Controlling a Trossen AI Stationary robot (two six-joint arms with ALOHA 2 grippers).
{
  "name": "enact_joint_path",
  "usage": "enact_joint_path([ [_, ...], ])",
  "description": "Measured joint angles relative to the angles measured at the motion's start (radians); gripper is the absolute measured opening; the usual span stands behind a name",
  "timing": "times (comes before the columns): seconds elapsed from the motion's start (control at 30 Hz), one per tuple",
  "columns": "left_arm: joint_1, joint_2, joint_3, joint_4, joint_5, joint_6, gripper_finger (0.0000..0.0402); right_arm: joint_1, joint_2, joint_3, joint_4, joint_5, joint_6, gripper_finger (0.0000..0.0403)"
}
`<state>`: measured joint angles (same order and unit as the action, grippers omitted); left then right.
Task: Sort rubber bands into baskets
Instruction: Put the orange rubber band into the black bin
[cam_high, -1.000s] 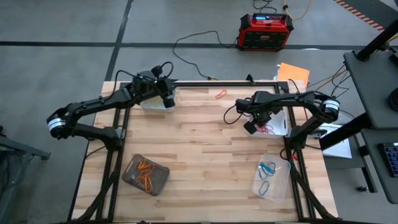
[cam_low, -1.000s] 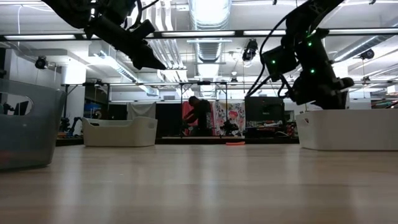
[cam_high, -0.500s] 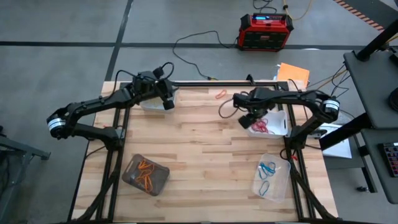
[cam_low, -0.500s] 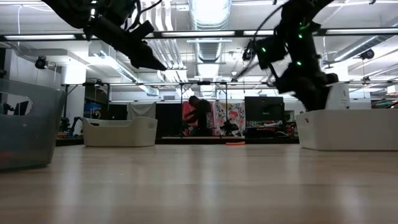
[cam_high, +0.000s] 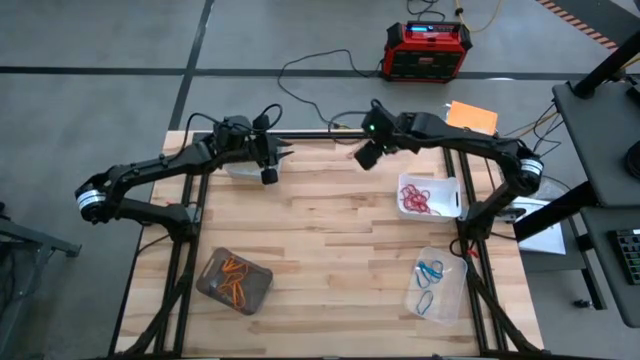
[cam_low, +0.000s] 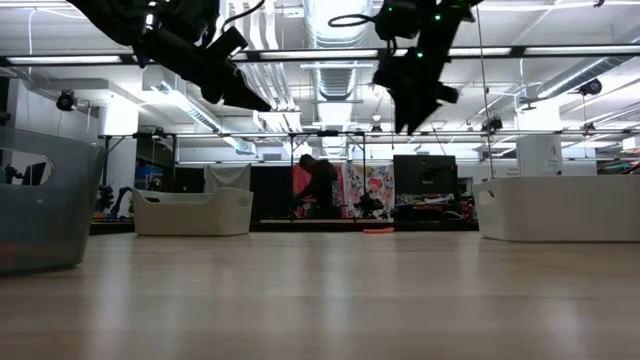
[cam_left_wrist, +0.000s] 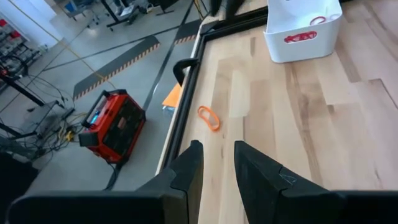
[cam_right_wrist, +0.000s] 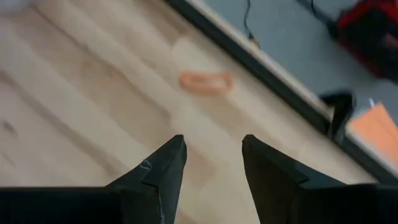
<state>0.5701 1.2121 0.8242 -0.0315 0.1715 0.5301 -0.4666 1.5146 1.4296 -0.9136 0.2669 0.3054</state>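
While the pale wooden slatted table (cam_high: 330, 240) is flanked by four small plastic baskets (cam_high: 430, 196), the empty right gripper (cam_high: 366, 155), jaws parted, is held above a lone orange rubber band (cam_right_wrist: 206, 81), the left gripper (cam_high: 268, 173) narrowly parted, holding nothing.

No readable text, labels or signs

The high view looks straight down over the whole table (cam_high: 330, 240); the low view faces level across it; both wrist views share the far-edge orange band (cam_left_wrist: 209, 118).
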Motion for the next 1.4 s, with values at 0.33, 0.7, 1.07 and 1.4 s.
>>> enact_joint_path([
  [0.33, 0.0, -0.001, 0.0, -0.008, -0.001, -0.024, 0.0076, -0.046, 0.222, 0.084, 0.249, -0.103, -0.141, 0.0151],
  [0.7, 0.0, -0.056, 0.0, -0.049, -0.006, -0.035, 0.0075, -0.106, 0.535, 0.26, 0.164, -0.109, -0.082, 0.0149],
  [1.07, 0.0, -0.086, 0.0, -0.072, -0.006, -0.046, 0.0076, -0.117, 0.654, 0.329, 0.093, -0.118, -0.079, 0.015],
  [1.4, 0.0, -0.085, 0.0, -0.082, -0.005, -0.074, 0.0076, -0.117, 0.655, 0.319, 0.09, -0.118, -0.087, 0.0114],
])
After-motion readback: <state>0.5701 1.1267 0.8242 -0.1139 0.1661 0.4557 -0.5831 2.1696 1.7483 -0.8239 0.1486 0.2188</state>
